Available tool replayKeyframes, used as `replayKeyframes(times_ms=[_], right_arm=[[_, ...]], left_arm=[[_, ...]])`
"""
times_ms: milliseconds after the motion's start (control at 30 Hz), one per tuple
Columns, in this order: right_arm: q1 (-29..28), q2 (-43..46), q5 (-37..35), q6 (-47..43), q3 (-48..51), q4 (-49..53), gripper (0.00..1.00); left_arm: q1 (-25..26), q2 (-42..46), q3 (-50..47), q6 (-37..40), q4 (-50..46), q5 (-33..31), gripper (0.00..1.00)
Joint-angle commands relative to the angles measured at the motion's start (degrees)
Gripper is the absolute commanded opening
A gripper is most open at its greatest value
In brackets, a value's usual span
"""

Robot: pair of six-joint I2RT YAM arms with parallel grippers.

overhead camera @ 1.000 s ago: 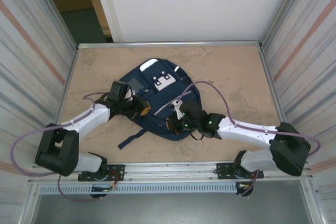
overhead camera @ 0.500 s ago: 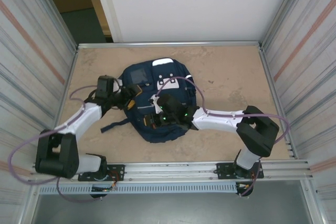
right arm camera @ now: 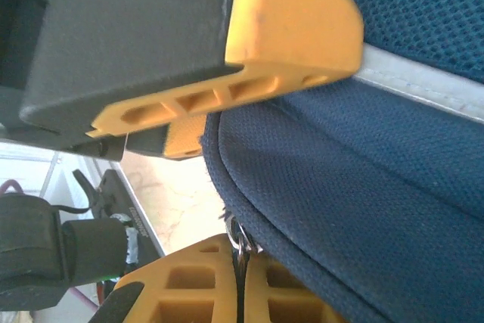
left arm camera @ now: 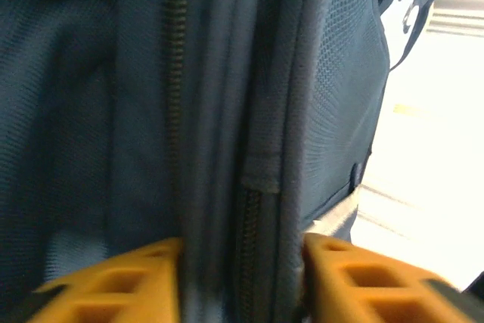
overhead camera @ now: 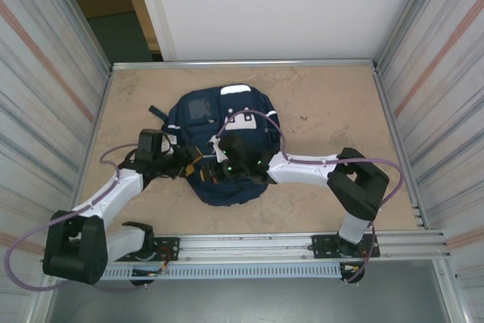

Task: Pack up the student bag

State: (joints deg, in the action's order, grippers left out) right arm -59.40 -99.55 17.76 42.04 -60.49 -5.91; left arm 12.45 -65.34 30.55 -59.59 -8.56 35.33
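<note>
Navy mesh fabric: student bag (overhead camera: 227, 122), flat at the middle of the tan table (overhead camera: 333, 111) in the overhead view, with its near end toward the arm bases. The far end bore a grey square patch (overhead camera: 199, 109) and a white patch (overhead camera: 237, 89).

Left gripper (overhead camera: 184, 158): sat at the bag's near-left edge. Right gripper (overhead camera: 218, 169): sat just beside it, on the bag's near part. From overhead, the jaws of neither could be made out.

Left wrist view supplied the first. Orange fingers (left arm camera: 113, 285) stood on either side of an upright fold of the bag carrying a zip track (left arm camera: 175, 96). Fabric touched both, and the jaws were still closing on that fold.

Right wrist view supplied the second. Its own two orange pads were pressed together on a small metal zipper pull (right arm camera: 237, 234) at the bag's seam. The left gripper's orange finger lay just above against the fabric, and a pale stripe (right arm camera: 423, 81) crossed the bag to the right.
</note>
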Motion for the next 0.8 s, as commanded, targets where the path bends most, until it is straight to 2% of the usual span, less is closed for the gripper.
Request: replayKeyframes(times_ms=[0, 33, 133, 233, 333, 500, 633, 767], right_arm=[[-0.8, 0.1, 0.7, 1.9, -1.0, -1.4, 0.0], [-0.6, 0.4, 0.2, 2.4, -0.5, -1.4, 0.0], [-0.3, 1.9, -0.7, 3.1, 1.1, -0.9, 0.0], [0.3, 4.5, -2.0, 2.8, 3.2, 0.8, 0.01], [1.2, 7.2, -5.0, 2.6, 5.3, 5.1, 0.02], [1.6, 11.9, -8.5, 1.9, 10.3, 9.0, 0.02], [1.6, 15.5, -10.3, 2.2, 14.2, 9.5, 0.02], [0.7, 16.3, -11.0, 0.0, 13.1, 8.3, 0.02]], left_arm=[[1.1, -0.3, 2.9, 1.3, 2.3, 2.1, 0.21], [0.8, -0.2, 3.9, 2.9, -0.1, 1.6, 0.16], [0.3, 0.4, 5.8, 8.1, -6.3, -2.4, 0.1], [-1.7, -0.1, 5.5, 9.6, -8.0, -5.2, 0.07], [-4.0, -2.8, 6.3, 10.2, -9.4, -4.8, 0.07], [-4.4, -10.4, 10.7, 11.2, -8.6, -4.1, 0.08], [-4.5, -16.3, 15.9, 14.0, -9.1, -2.4, 0.11], [-4.9, -20.8, 20.8, 13.2, -10.6, -3.4, 0.15]])
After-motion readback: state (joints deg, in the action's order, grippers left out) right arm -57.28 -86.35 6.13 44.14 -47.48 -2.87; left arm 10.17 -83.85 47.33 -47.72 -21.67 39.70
